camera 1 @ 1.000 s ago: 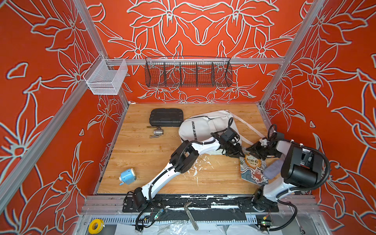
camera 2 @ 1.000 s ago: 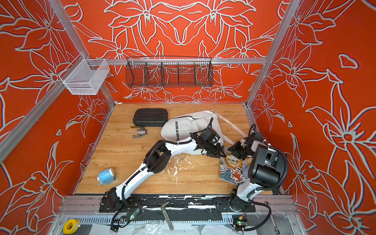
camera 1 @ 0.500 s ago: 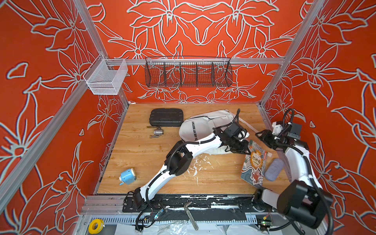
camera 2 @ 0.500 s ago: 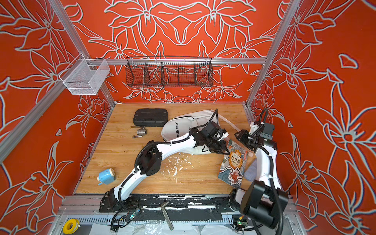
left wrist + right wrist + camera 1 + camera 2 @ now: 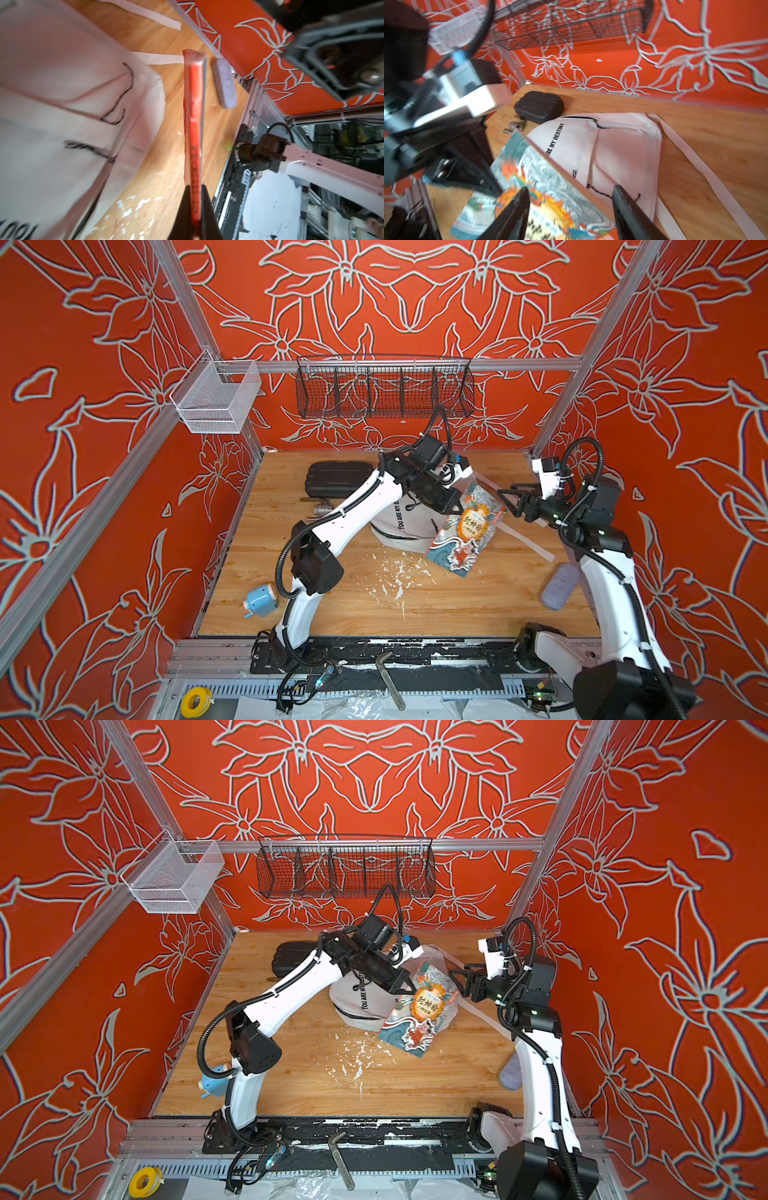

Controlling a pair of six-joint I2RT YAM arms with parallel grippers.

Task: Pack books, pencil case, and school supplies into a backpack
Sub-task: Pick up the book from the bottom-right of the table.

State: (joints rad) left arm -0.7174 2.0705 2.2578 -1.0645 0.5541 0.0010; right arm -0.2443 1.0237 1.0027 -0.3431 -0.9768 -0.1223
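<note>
Left gripper [image 5: 194,207] is clenched on the blue book [image 5: 467,526], pinching it edge-on in the left wrist view. The book hangs tilted over the right side of the backpack [image 5: 399,526], with its low corner out above bare wood; whether that corner touches the table [image 5: 457,605] cannot be told. Right gripper [image 5: 508,502] sits just beside the book's upper right edge, jaws spread wide and gripping nothing. In the right wrist view the cover runs across between the fingers [image 5: 629,212]; contact there is not clear.

Edges now: the pencil case [image 5: 561,587] lies hard against the table's right side, next to the right arm. The pencil sharpener [image 5: 260,601] is down by the front-left corner, close to the left arm's base. The black hard case [image 5: 338,479] and the metal fitting [image 5: 320,510] sit at the back left, just beside the backpack. A strap [image 5: 528,539] trails out toward the right. The front middle of the wood, between the two arms, is open room, with only white flakes [image 5: 395,576] scattered on it.

The count: one book in view; one backpack; one pencil case; one sharpener; one black case; one fitting; two wire baskets on the walls, white [image 5: 216,406] and black [image 5: 384,391].
</note>
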